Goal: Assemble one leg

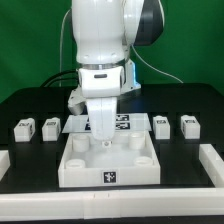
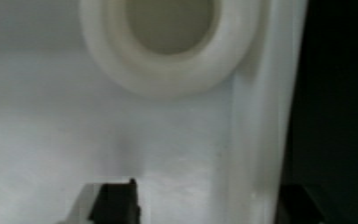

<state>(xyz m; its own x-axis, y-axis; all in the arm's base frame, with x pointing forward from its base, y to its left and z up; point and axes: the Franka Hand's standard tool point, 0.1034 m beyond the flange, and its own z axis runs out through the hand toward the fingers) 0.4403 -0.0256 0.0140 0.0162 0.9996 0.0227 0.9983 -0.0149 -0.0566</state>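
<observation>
Wrist view: gripper [image 2: 211,205] jaws stand apart. Dark fingertips [image 2: 114,200] show at frame edge, bare white surface between them, nothing held. Directly under cam is the floor of the square tray part [image 2: 87,140], w/ one round socket [image 2: 167,82] close by, a thick white ring w/ a hollow centre. Black strip along one side, can't tell what it is.

Exterior view: gripper [image 1: 103,138] hangs low over the square tray part [image 1: 80,172], tips near its middle toward the back. Can't tell if touching. Arm rises straight up behind it.

Legs all lie on the black table [image 1: 30,100], none in the tray part, none near the jaws. Far-left leg [image 1: 25,127] and inner-left leg [image 1: 50,125] are on the exterior view's left; inner-right leg [image 1: 162,125] and far-right leg [image 1: 190,124] on its right. Tags face cam. They sit roughly in a row w/ the marker board [image 1: 125,122], which lies behind the tray part, partly hidden by the gripper.
</observation>
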